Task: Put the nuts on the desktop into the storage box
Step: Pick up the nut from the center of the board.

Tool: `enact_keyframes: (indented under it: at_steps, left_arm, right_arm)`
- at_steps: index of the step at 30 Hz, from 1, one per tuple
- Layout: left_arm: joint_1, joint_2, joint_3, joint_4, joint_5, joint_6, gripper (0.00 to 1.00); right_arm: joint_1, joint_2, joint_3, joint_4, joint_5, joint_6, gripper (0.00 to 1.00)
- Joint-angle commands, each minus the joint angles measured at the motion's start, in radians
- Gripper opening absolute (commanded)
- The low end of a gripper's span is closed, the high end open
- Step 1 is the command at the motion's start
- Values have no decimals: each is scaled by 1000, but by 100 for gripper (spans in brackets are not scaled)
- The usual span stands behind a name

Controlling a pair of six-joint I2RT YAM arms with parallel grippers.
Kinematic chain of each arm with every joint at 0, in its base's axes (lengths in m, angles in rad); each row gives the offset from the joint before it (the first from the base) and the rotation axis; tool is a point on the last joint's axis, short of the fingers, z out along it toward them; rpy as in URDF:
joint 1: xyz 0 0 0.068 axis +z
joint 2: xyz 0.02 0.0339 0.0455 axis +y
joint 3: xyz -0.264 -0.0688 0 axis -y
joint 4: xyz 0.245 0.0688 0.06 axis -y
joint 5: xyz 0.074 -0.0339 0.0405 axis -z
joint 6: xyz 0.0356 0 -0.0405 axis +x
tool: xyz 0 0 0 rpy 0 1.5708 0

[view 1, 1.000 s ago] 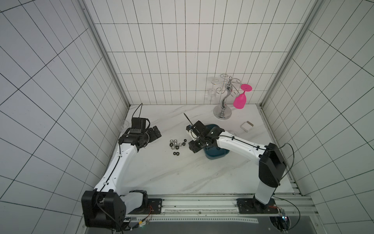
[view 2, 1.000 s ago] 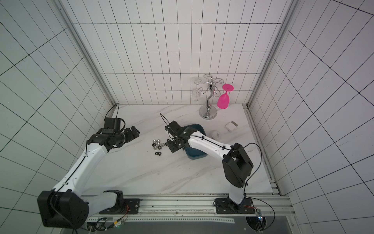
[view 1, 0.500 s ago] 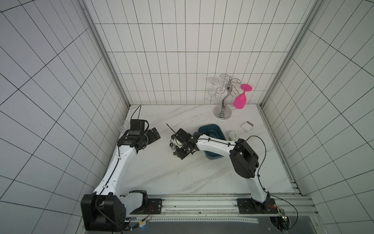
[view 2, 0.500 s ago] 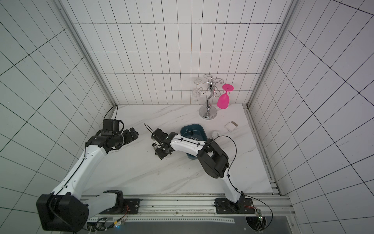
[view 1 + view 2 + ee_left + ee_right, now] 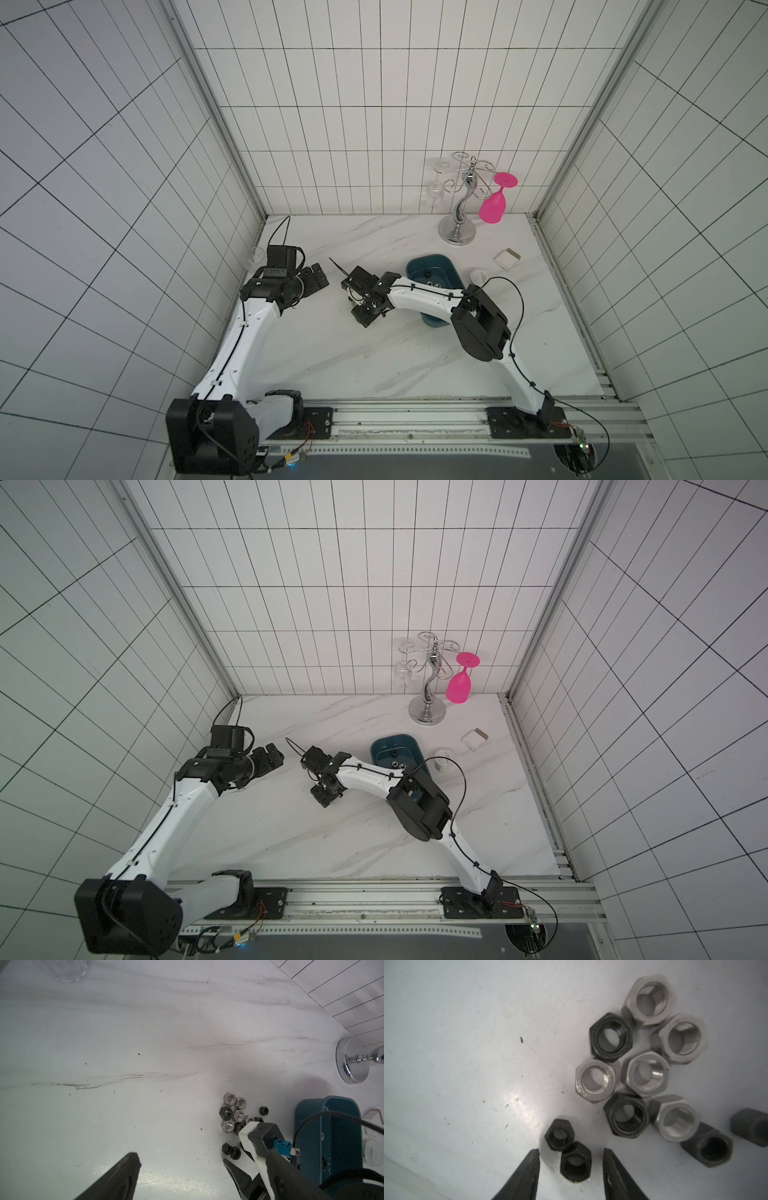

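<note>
Since the table (image 5: 374, 365) carries eleven loose nuts (image 5: 644, 1074), five silver and six black, near the one storage box (image 5: 428, 257) holding what I take for three more, I judge a pick is in hand. My left gripper (image 5: 320, 279) hangs released and empty, well apart; my right gripper (image 5: 571, 1150) stands unclenched, straddling one small black nut (image 5: 575, 1164) without touching. Next: pinch it squarely, clear of the neighbour (image 5: 559, 1134) it touches.

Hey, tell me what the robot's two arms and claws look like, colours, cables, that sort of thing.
The left arm and right arm have smooth white shells with bulky black joint housings. Thin black cables run along each arm. The left claw and right claw are black, with flat fingers tapering to points.
</note>
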Motion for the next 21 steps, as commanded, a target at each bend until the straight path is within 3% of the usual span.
enact_keyframes:
  at_steps: [1, 5, 13, 21]
  left_arm:
    - [5, -20, 5, -3, -8, 17, 98]
    - [5, -25, 2, -3, -8, 13, 98]
    - [4, -37, 2, 12, 12, 30, 98]
    - [-33, -20, -17, 56, 39, 8, 98]
  right_arm:
    - [12, 26, 23, -57, 32, 0, 29]
    - [12, -16, 0, -45, 57, 15, 19]
    - [-28, -288, -114, 21, 88, 63, 20]
    - [-236, -542, -338, 29, 99, 145, 21]
